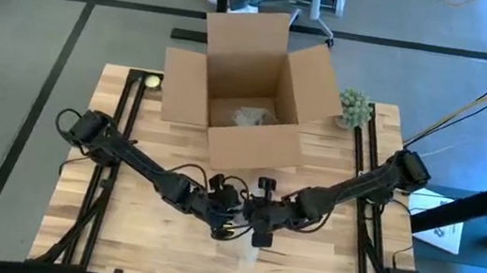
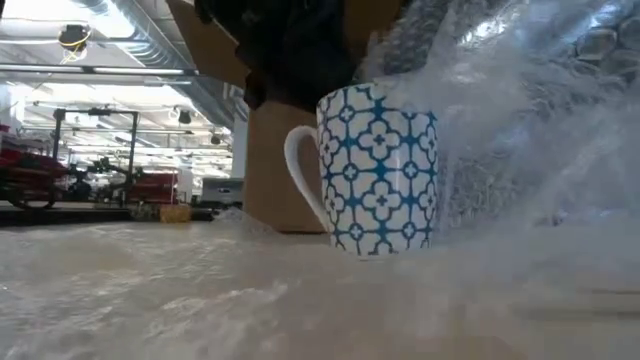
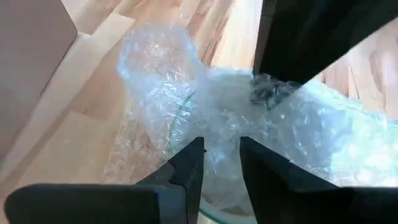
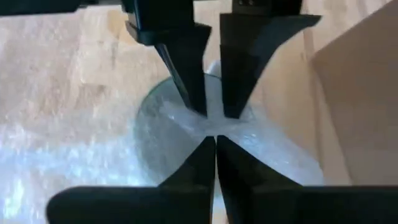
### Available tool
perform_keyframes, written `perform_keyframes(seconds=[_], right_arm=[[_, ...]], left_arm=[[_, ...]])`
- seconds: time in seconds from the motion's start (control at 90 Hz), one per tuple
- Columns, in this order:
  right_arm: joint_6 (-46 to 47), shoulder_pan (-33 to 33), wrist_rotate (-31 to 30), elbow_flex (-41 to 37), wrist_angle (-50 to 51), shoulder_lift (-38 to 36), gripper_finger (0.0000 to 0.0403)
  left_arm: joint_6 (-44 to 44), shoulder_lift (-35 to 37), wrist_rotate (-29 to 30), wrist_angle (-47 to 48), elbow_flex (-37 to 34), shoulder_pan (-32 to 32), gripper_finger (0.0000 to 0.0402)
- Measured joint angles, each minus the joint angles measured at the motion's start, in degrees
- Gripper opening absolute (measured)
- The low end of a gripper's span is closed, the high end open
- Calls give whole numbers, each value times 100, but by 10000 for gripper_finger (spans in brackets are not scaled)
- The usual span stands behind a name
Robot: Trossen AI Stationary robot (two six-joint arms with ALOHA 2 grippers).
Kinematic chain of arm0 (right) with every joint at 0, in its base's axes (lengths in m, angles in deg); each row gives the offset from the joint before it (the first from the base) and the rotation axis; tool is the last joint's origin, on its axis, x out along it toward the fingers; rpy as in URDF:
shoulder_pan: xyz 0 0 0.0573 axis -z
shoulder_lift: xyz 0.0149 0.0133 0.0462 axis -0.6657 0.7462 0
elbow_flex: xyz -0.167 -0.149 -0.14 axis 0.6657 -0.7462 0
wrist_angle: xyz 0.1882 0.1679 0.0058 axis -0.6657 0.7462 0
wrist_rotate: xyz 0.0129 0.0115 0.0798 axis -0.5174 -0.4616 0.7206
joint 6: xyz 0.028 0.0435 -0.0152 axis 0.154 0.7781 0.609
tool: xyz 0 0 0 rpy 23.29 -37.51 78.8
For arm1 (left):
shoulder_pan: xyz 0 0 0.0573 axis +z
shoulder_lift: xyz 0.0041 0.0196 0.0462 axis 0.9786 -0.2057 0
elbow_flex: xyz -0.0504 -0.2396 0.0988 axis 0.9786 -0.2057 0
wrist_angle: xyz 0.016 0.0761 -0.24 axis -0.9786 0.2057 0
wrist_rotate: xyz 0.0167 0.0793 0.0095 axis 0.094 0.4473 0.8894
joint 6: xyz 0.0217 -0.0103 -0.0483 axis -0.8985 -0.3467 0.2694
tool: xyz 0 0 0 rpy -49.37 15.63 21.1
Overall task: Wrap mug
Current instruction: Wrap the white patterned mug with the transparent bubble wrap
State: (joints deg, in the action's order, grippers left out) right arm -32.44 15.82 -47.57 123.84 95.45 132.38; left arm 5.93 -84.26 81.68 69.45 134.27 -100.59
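A white mug point(image 2: 380, 170) with a blue pattern stands upright on a sheet of clear bubble wrap point(image 2: 540, 120) near the table's front middle. Its handle points left in the low view. One side of the wrap rises beside the mug and is gathered over its rim point(image 4: 146, 118). My left gripper point(image 1: 229, 219) and my right gripper point(image 1: 260, 225) meet tip to tip above the mug's mouth, only the right one shut on the gathered wrap. The wrap hides most of the mug in the wrist views. My left gripper holds nothing between its two fingers, which stay a little apart over the bubble wrap. The fingers slant down over the mug's mouth. My right gripper pinches the gathered wrap point(image 4: 211, 129) at its fingertips, which nearly touch, right against the left gripper's fingertips point(image 4: 200, 106). It slants down from the opposite side. The wrap lies slack over the rim, its remainder on the table.
An open cardboard box point(image 1: 246, 80) with some filling inside stands at the table's far middle. A small green plant point(image 1: 354, 107) sits to its right, and a small round thing point(image 1: 150, 80) to its left. Bare wood shows on both sides of the mug.
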Motion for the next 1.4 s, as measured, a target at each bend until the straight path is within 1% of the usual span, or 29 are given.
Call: perform_keyframes(seconds=[0.156,0.278,0.422,0.567,0.689,0.867,0.989,1.144,1.4], right_arm=[[-208,0,-134,217,115,-5,1],[-258,7,-270,173,-182,-4,1],[-217,40,-275,-464,-938,-2,1],[216,125,100,-1178,-1692,-2,1],[357,125,120,-1458,-2174,-2,1],[354,118,166,-1477,-2304,-2,1],[357,118,163,-1478,-2284,-2,1],[353,116,181,-1486,-2251,-2,1],[354,114,197,-1482,-2233,-22,1]], left_arm=[[-17,-2,1,-1,-2,0,88],[-18,-4,-1,1,-4,0,88],[-16,0,-1,6,-7,0,88],[-16,72,-36,14,-13,-15,88],[-4,236,-115,38,-29,-42,88],[-144,366,12,-373,-26,-22,88],[133,101,30,-364,-25,49,88],[284,-191,135,-478,4,20,88],[176,-164,112,-449,4,-28,88]])
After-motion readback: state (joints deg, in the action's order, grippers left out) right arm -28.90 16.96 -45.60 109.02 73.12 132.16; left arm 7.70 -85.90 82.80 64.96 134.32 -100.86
